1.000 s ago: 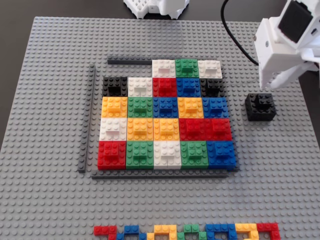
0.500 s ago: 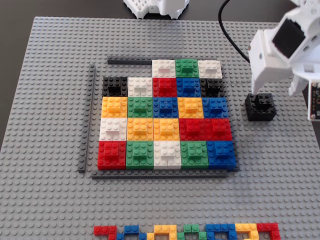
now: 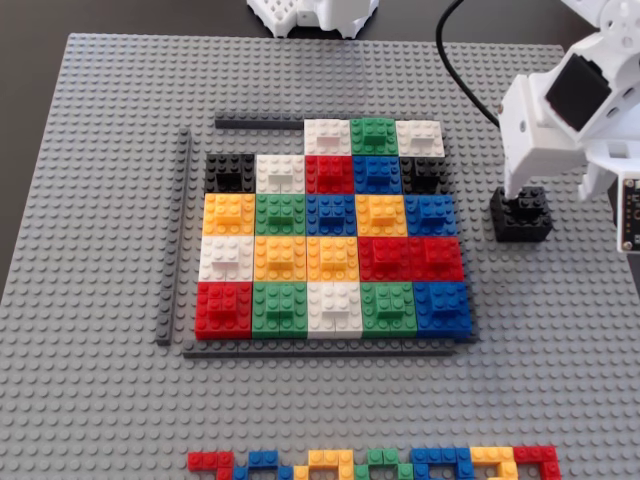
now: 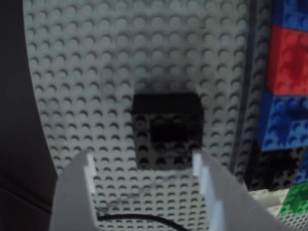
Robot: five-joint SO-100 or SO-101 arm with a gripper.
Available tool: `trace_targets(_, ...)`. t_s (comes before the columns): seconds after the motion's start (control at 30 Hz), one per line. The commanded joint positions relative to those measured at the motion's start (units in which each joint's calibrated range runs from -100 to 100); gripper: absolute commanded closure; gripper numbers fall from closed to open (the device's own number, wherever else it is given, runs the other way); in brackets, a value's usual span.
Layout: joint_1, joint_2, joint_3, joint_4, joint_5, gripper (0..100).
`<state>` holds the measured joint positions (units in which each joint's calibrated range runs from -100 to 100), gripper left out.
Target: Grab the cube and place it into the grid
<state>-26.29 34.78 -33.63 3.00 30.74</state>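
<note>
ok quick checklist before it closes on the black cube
1. Gripper open: ok, fingers spread in the wrist view.
2. Cube centred between the fingers: ok, roughly.
3. Fingers low enough to straddle the cube: cannot tell; the tips look short of it.
4. Cube seated flat on the baseplate: ok.
5. Free cell in the grid: ok, the top row's left end is bare.

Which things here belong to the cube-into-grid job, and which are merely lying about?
Belonging to the job:
cube
grid
gripper, open above the cube

Lying about:
grey baseplate
row of small coloured bricks
white object at the top edge
</note>
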Motion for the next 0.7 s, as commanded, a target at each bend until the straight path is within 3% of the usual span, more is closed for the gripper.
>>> trace_targets(0.0,-0.9,-1.0,-3.9,-0.2,-0.6,75)
trace_targets(0.37,-1.0,-0.3,-4.9,-0.1,-0.6,77)
trace_targets(0.67,-0.7,-0.4,-3.9,0.0,-0.6,86)
